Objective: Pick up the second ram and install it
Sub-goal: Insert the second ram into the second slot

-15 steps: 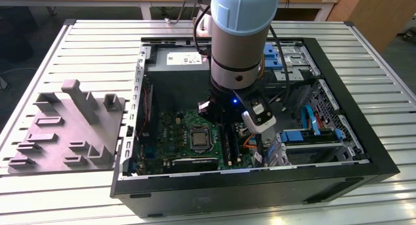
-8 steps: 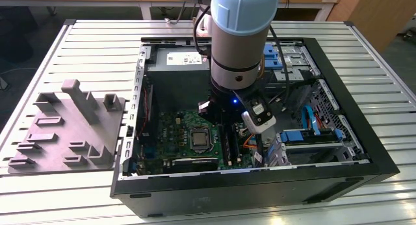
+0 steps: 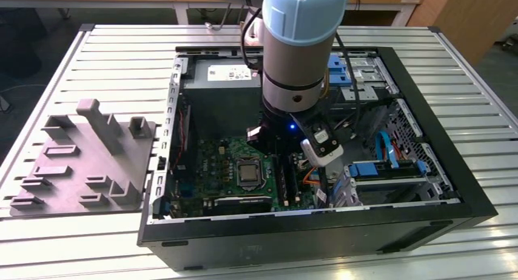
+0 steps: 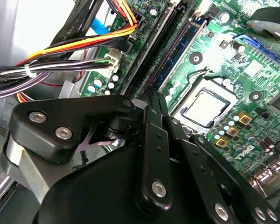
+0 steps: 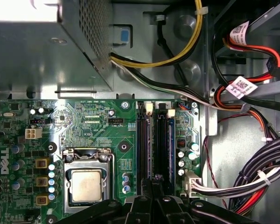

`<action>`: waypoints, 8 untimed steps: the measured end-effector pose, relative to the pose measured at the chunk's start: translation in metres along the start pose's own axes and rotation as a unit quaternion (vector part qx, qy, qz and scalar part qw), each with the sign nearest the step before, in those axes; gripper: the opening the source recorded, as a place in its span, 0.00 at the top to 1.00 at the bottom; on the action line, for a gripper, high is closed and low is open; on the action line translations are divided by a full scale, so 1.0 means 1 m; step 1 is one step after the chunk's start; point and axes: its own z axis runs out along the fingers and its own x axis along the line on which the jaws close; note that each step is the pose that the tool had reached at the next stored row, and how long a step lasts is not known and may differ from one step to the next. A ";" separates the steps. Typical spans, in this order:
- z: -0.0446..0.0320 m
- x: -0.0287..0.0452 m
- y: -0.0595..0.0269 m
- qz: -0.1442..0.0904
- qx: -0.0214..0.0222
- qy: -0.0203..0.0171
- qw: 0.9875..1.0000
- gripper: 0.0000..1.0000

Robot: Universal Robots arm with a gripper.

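End effector (image 4: 154, 100), fingers closed narrow, hangs at one end of the second ram (image 4: 177, 51), whose length runs straight ahead.

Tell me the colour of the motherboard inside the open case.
Green. The motherboard shows best in the first wrist view.

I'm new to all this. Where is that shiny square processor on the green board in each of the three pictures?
Exterior view: the processor sits mid-motherboard, on the exterior view's left of the arm.
Second wrist view: the processor lies between the memory slots and the yellow square parts.
First wrist view: the processor has the same neighbours.
Shared landmark: the long black memory slots beside it.
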 end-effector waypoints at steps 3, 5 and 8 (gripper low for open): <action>0.0000 0.0000 0.0000 0.000 0.000 0.000 1.000 0.89; 0.0001 0.0000 0.0000 0.000 0.000 0.000 1.000 0.89; 0.0002 0.0000 0.0000 0.000 0.000 0.000 1.000 0.89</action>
